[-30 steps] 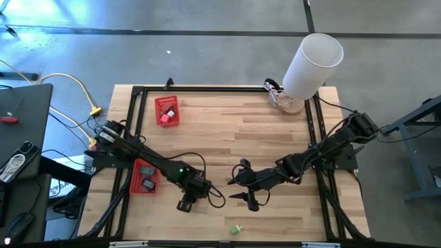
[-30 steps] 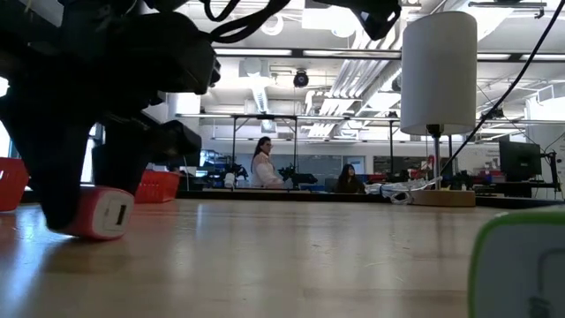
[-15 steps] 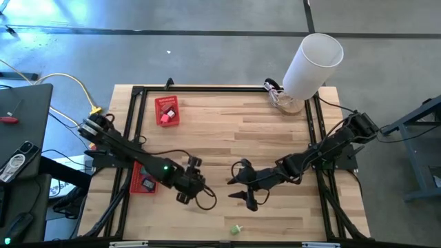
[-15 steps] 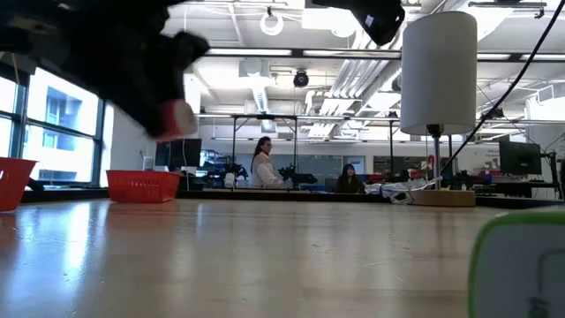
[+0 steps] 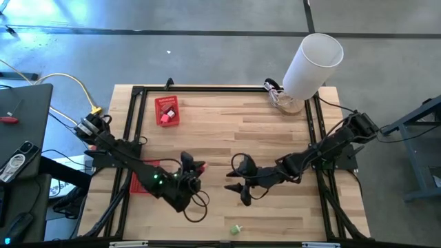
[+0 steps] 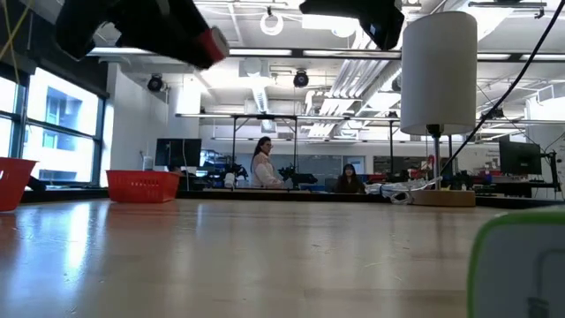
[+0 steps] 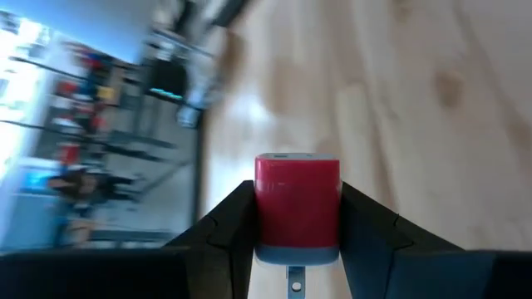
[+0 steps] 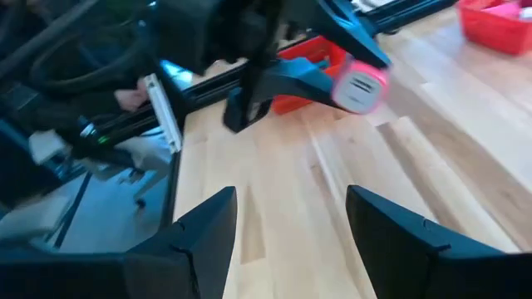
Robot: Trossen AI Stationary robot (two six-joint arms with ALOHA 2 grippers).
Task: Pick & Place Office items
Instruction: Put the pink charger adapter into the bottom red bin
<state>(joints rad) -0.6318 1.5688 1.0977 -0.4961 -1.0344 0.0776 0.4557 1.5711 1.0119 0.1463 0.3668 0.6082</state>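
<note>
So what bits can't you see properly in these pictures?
- Front basket: high view, left arm covers most of it, contents hidden.
- Green piece: low view, cut off by the picture's edge and blurred.
- Red block in the left tool: left wrist view, fingers hide its sides.
- People far behind: low view, too small.

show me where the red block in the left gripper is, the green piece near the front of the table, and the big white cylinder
red block (image 7: 297,203): left wrist view, middle of its red face, between the fingers.
green piece (image 5: 236,229): high view, its centre.
white cylinder (image 5: 311,65): high view, middle of its side wall.
</note>
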